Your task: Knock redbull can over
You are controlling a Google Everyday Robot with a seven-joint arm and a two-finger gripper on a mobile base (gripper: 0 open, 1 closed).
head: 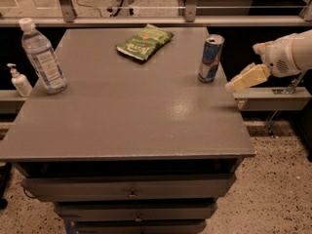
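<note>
The redbull can [210,58] stands upright near the right edge of the grey table [131,111], blue and silver with a silver top. My gripper [233,85] comes in from the right, its cream fingers pointing left and down, just beyond the table's right edge. Its tip is a short way right of the can and a little lower, not touching it.
A green snack bag [144,41] lies at the table's back middle. A clear water bottle [43,56] with a white cap stands at the left edge. A small pump bottle [19,80] sits on a ledge left of the table. Drawers are below the tabletop.
</note>
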